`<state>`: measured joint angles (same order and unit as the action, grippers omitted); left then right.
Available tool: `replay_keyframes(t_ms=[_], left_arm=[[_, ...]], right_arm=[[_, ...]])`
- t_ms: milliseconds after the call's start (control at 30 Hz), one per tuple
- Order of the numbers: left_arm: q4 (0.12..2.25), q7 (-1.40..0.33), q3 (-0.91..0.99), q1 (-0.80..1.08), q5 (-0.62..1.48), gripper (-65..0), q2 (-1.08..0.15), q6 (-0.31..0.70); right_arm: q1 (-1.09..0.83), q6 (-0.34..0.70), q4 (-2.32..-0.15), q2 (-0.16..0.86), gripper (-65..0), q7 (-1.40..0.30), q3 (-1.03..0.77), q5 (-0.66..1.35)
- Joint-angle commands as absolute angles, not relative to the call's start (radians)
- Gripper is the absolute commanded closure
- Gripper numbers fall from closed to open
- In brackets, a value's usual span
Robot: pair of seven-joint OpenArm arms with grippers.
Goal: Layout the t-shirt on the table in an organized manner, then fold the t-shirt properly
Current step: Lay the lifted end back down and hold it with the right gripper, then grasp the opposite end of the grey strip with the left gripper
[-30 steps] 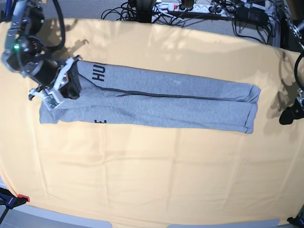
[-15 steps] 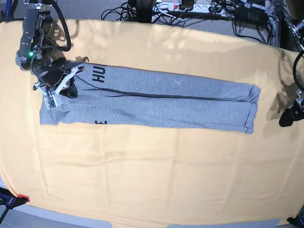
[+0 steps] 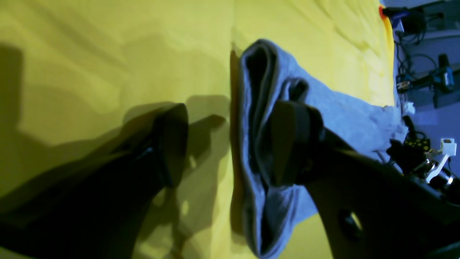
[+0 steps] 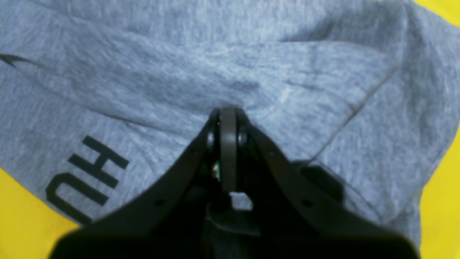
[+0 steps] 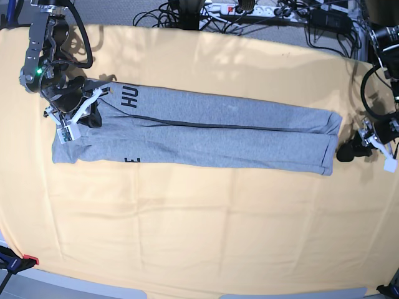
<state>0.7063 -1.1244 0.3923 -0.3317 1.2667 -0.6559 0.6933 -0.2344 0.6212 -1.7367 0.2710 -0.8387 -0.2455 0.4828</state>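
Note:
The grey t-shirt (image 5: 218, 134) lies on the table (image 5: 199, 224) folded into a long narrow strip, with black lettering (image 5: 129, 96) near its left end. My right gripper (image 5: 92, 115) is at that left end. In the right wrist view it (image 4: 227, 118) is shut, pinching a pucker of the t-shirt (image 4: 179, 72) beside the letters (image 4: 86, 176). My left gripper (image 5: 341, 152) is at the strip's right end. It (image 3: 231, 144) stands open across the layered edge of the t-shirt (image 3: 345, 108), one finger (image 3: 291, 140) over the cloth, the other (image 3: 172, 144) over bare table (image 3: 107, 54).
Cables and a power strip (image 5: 249, 9) lie beyond the table's far edge. A clamp (image 5: 19, 261) grips the front left corner. The yellow cloth stretches wide in front of the shirt.
My left arm has come in from the right edge to the shirt's right end. The right gripper moved down at the left end, then held still.

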Motion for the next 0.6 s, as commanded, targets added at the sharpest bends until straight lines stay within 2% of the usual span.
replay_keyframes(t_ms=[0, 167, 300, 400, 567], left_arm=[[0.720, -1.143, 0.393, -0.347, 1.265, -37.8, -0.661, 0.698], [0.720, -1.181, 0.393, -0.347, 1.272, -37.8, -0.604, 0.698], [0.720, -1.287, 0.393, -0.348, 1.359, -37.8, -0.572, 0.698], [0.720, -1.357, 0.393, -0.350, 1.438, -37.8, -0.566, 0.698], [0.720, -1.375, 0.393, -0.350, 1.479, -37.7, -0.566, 0.698]], right_arm=[[-0.233, 0.627, -1.743, 0.280, 0.0, -0.865, -0.248, 0.486], [-0.233, 0.628, -1.744, 0.280, 0.0, -0.865, -0.249, 0.527], [-0.233, 0.628, -1.744, 0.280, 0.0, -0.866, -0.249, 0.524], [-0.232, 0.628, -1.744, 0.280, 0.0, -0.865, -0.249, 0.524], [-0.233, 0.628, -1.744, 0.280, 0.0, -0.865, -0.249, 0.524]])
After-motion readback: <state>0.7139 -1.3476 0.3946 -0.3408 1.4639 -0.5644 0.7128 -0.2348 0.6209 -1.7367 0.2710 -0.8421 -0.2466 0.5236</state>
